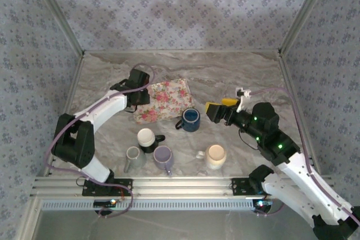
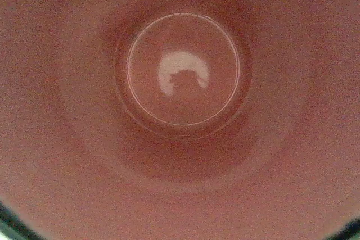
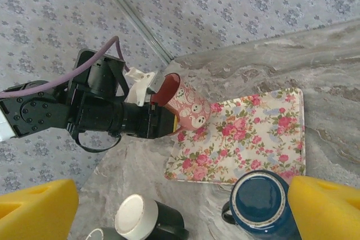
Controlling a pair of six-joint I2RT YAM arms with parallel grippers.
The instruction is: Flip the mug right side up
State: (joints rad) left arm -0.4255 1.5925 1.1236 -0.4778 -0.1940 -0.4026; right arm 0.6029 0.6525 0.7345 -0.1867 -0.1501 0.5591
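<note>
You see the left gripper [image 3: 164, 115] clamped on the pink mug [image 3: 190, 108], which is tilted at the tray's [image 3: 253, 139] left edge. The right gripper [image 1: 218, 108] stands wide beside the blue mug [image 1: 190, 120].

1. The mug [image 3: 190, 109] is pale pink outside with a small white printed pattern, and glossy dark red inside.
2. It is tipped well over, neither upright nor mouth-down: the mouth faces up and to the left, and the base points down and to the right.
3. The left hand [image 3: 164, 111] grips it at the rim, on the lower side of the mouth.
4. It sits over the far-left part of the desk, its base at the left corner of the floral mat [image 3: 253, 133]; whether it touches the mat cannot be told.
5. The left wrist view looks straight down the mug's [image 2: 183, 74] mouth: red walls, a round flat bottom with a pale ring at its edge and a bright reflection in the middle.
</note>
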